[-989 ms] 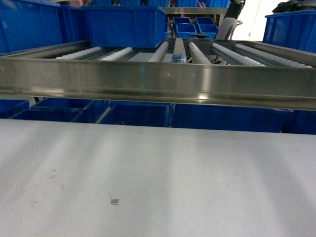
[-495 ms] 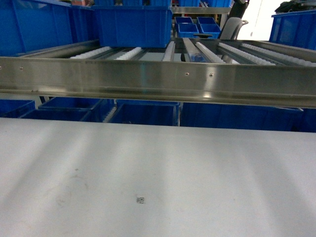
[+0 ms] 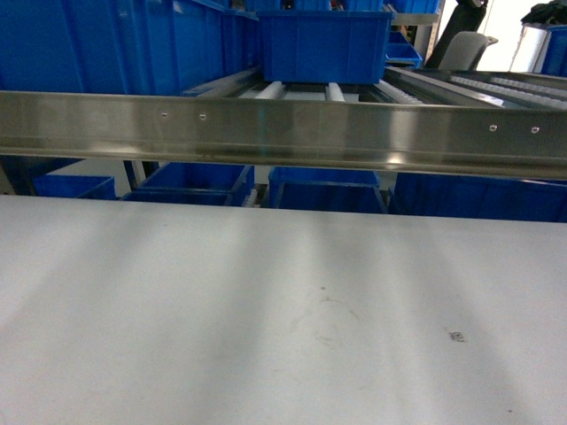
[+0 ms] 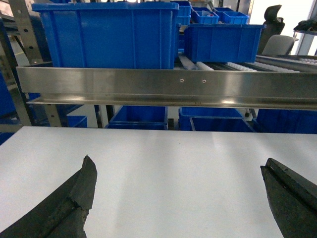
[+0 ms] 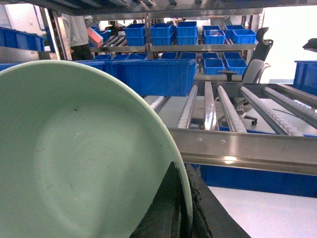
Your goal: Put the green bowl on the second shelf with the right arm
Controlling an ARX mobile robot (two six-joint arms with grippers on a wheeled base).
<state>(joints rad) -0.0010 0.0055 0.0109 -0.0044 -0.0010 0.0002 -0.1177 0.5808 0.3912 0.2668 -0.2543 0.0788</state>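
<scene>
The pale mint-green bowl (image 5: pixel 84 158) fills the left half of the right wrist view, tipped on edge with its inside facing the camera. My right gripper (image 5: pixel 182 171) is shut on the bowl's rim, one finger inside the wall and one outside. Ahead of it runs the steel front rail (image 5: pixel 247 148) of a roller shelf (image 5: pixel 218 106) at about bowl height. My left gripper (image 4: pixel 178 171) is open above the white table (image 4: pixel 168 168), nothing between its dark fingertips (image 4: pixel 81 191). Neither gripper nor the bowl shows in the head view.
A steel shelf rail (image 3: pixel 283 128) crosses the head view above the white table (image 3: pixel 266 310). Blue crates (image 3: pixel 323 44) sit on the rollers behind it, and more blue crates (image 3: pixel 323 190) stand below. A large blue crate (image 4: pixel 106 34) sits on the shelf in the left wrist view.
The head view has swung left: the shelf rail and crates slid right, and the small mark on the table moved from the lower middle to the right.
</scene>
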